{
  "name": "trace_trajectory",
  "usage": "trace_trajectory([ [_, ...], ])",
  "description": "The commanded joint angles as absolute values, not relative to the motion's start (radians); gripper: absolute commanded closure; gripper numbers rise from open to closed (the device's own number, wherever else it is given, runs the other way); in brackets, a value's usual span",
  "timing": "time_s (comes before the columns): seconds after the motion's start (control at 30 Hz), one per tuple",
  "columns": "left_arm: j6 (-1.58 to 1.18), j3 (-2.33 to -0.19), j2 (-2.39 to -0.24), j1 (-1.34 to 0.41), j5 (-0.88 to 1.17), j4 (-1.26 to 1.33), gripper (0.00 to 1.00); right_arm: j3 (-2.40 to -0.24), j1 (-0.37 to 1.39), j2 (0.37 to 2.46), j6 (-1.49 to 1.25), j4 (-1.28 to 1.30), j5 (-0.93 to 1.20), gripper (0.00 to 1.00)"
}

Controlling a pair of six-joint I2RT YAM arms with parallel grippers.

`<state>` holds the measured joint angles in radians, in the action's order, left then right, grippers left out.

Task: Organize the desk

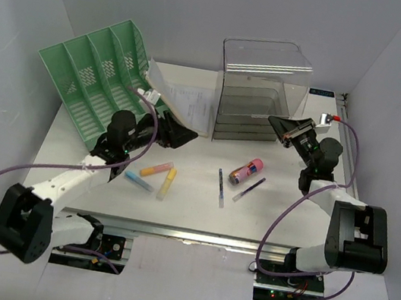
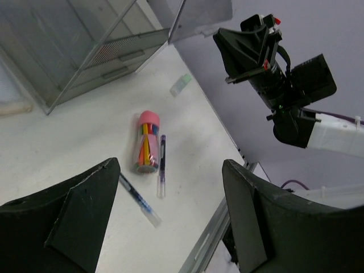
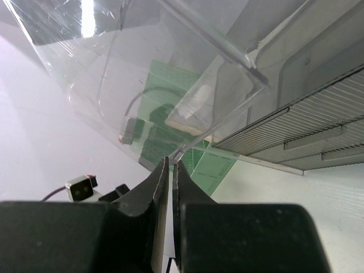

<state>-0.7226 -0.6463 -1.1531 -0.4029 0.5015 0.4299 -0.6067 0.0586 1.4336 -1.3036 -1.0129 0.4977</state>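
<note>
The white desk (image 1: 197, 215) carries a pink tube of markers (image 1: 246, 171), a blue pen (image 1: 220, 187) and a purple pen (image 1: 248, 190). Orange (image 1: 156, 169), yellow (image 1: 167, 183) and blue (image 1: 138, 181) highlighters lie left of centre. My left gripper (image 1: 182, 133) hovers by the sheets of paper (image 1: 185, 105), open with nothing between its fingers (image 2: 244, 216). Its wrist view shows the pink tube (image 2: 147, 142) and both pens (image 2: 162, 165) below. My right gripper (image 1: 276, 122) is shut and empty-looking beside the clear drawer unit (image 1: 260, 91); its fingertips (image 3: 171, 170) meet.
A green file sorter (image 1: 94, 74) leans tilted at the back left, with paper against it. A small pale green item (image 2: 181, 84) lies near the drawer unit. Walls close in on three sides; a metal rail (image 1: 194, 235) runs along the front edge.
</note>
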Motion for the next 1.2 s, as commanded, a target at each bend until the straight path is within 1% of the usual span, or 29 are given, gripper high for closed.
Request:
trace_trajectory([
  [0.0, -0.708, -0.822, -1.3, -0.492, 0.406, 0.542, 0.18, -0.631, 0.052, 1.393, -1.307, -1.046, 0.497, 0.92],
  [0.1, -0.693, -0.932, -1.412, -0.527, 0.372, 0.535, 0.19, -0.641, 0.052, 1.383, -1.305, -1.031, 0.5, 0.92],
  [0.33, -0.672, -1.082, -1.56, -0.552, 0.359, 0.504, 0.2, -0.653, 0.049, 1.367, -1.313, -1.02, 0.505, 0.92],
  [0.67, -0.658, -1.16, -1.629, -0.569, 0.364, 0.476, 0.22, -0.661, 0.048, 1.357, -1.335, -1.019, 0.522, 0.92],
  [0.8, -0.665, -1.211, -1.671, -0.573, 0.437, 0.481, 0.35, -0.663, 0.047, 1.356, -1.333, -1.017, 0.52, 0.92],
  [0.93, -0.66, -1.249, -1.695, -0.594, 0.45, 0.471, 0.39, -0.666, 0.047, 1.356, -1.329, -1.014, 0.525, 0.92],
  [1.0, -0.661, -1.257, -1.7, -0.597, 0.459, 0.472, 0.44, -0.666, 0.047, 1.355, -1.329, -1.013, 0.525, 0.92],
  [1.13, -0.676, -1.272, -1.706, -0.598, 0.479, 0.468, 0.58, -0.668, 0.048, 1.355, -1.32, -1.014, 0.536, 0.92],
  [1.17, -0.679, -1.275, -1.706, -0.598, 0.48, 0.466, 0.63, -0.669, 0.048, 1.355, -1.313, -1.014, 0.54, 0.92],
])
